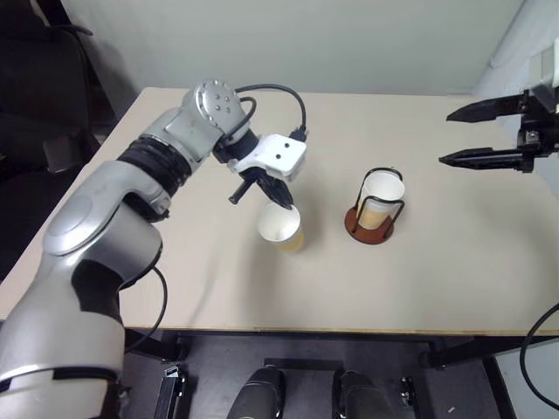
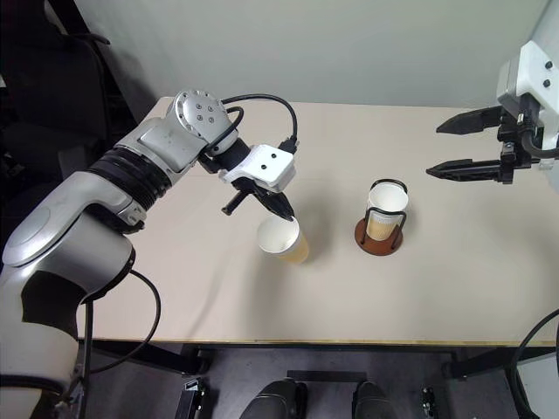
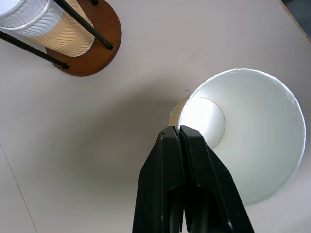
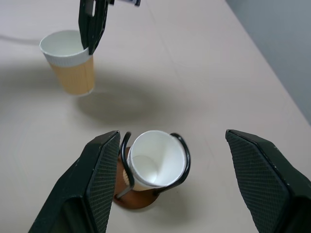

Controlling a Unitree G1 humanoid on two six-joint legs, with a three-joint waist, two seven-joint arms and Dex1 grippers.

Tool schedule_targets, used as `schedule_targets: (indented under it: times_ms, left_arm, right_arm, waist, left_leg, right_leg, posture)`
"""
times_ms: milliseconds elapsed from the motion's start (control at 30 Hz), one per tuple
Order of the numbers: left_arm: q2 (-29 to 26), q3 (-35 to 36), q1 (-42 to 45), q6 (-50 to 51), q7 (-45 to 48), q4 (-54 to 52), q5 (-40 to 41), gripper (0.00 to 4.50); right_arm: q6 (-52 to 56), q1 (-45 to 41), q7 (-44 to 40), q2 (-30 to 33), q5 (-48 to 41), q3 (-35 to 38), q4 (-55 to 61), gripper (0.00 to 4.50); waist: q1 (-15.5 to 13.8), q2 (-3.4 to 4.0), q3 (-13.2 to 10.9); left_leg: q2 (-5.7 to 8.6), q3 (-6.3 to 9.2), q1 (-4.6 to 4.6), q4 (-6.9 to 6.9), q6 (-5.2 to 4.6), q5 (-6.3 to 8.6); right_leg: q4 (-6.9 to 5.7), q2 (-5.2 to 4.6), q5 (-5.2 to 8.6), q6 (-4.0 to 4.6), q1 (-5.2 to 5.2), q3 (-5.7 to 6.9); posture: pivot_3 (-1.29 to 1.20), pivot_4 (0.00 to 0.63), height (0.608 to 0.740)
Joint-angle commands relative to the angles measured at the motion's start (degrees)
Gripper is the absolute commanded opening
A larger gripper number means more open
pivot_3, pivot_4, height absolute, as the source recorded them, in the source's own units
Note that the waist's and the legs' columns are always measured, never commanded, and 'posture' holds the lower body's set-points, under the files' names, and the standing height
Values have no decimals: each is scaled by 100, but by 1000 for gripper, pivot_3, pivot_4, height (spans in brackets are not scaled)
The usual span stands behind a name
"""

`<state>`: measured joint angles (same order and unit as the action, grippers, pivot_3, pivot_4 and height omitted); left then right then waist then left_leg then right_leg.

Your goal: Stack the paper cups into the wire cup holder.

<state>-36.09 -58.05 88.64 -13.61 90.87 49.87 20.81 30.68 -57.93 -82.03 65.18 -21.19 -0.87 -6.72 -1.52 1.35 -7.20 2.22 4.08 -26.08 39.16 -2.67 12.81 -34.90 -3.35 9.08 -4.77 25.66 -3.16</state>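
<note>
Left end effector [image 1: 281,202] pinches the free paper cup [image 1: 281,228] by its rim; right end effector [image 1: 489,133] gapes empty. That thin pinch could slip, tipping the cup short of the wire cup holder [image 1: 376,210] beside it.

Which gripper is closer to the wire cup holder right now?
Left. The right gripper hangs open higher up and farther from the holder, while the left gripper, shut on a cup's rim, is off to its side.

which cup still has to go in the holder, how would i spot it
On the beige table, look left of the wire cup holder, which already has one paper cup standing inside. The loose cup hangs outside the frame, and the left gripper, shut, pinches its rim; the right gripper hangs open.
</note>
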Motion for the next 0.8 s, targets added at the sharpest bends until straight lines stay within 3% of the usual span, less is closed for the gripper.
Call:
schedule_targets:
  times_ms: [33, 800]
  left_arm:
    - [3, 211, 151, -48, 163, 50, 15, 50]
    - [75, 280, 278, -83, 163, 248, -45, 50]
  right_arm:
    - [76, -235, 72, 10, -112, 254, 79, 3512]
    - [324, -875, 366, -324, -379, 306, 229, 3512]
  waist:
    - [2, 0, 0]
    - [-1, 1, -1]
  left_leg:
    - [0, 1, 0, 0, 0, 0]
    - [-1, 11, -5, -4, 9, 1]
  right_leg:
    - [0, -1, 0, -1, 0, -1]
    - [-1, -3, 9, 16, 9, 4]
  posture:
    - [0, 150, 740]
    - [0, 150, 740]
